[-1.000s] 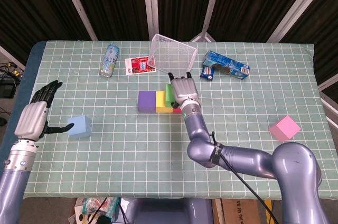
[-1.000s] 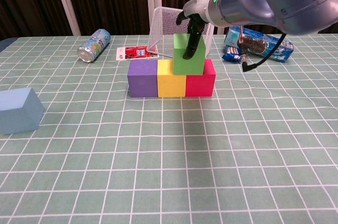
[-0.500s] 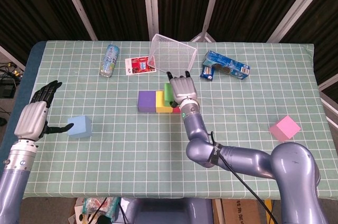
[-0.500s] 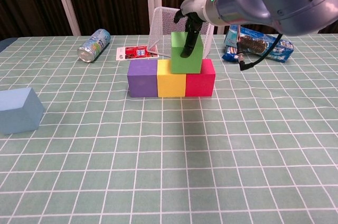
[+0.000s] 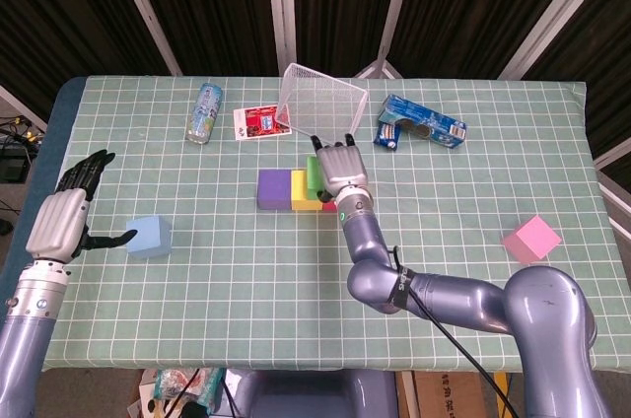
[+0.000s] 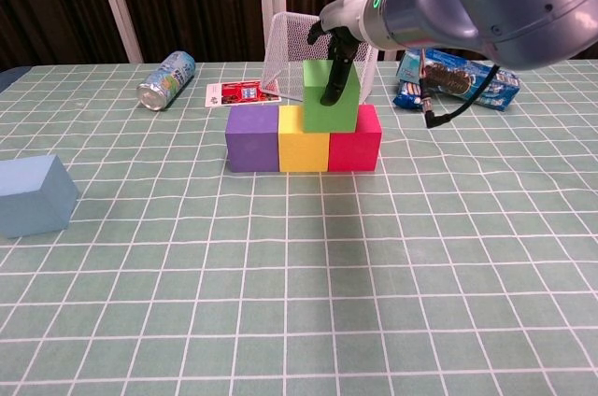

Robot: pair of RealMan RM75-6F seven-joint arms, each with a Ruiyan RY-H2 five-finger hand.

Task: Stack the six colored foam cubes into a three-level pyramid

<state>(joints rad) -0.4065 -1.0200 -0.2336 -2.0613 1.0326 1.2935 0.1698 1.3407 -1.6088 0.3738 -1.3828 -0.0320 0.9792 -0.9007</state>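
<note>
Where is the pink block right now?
The pink cube sits alone on the table's far right side in the head view, away from the stacked cubes; the chest view doesn't show it.

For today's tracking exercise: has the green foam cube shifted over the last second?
Yes. In the chest view the green foam cube has slid left along the row, now overlapping the yellow foam cube more.

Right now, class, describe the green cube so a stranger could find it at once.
Find the row of three cubes mid-table, in front of the wire basket. The green cube sits on top, straddling yellow and red. It alone is raised, and the right hand has fingers on it.
</note>
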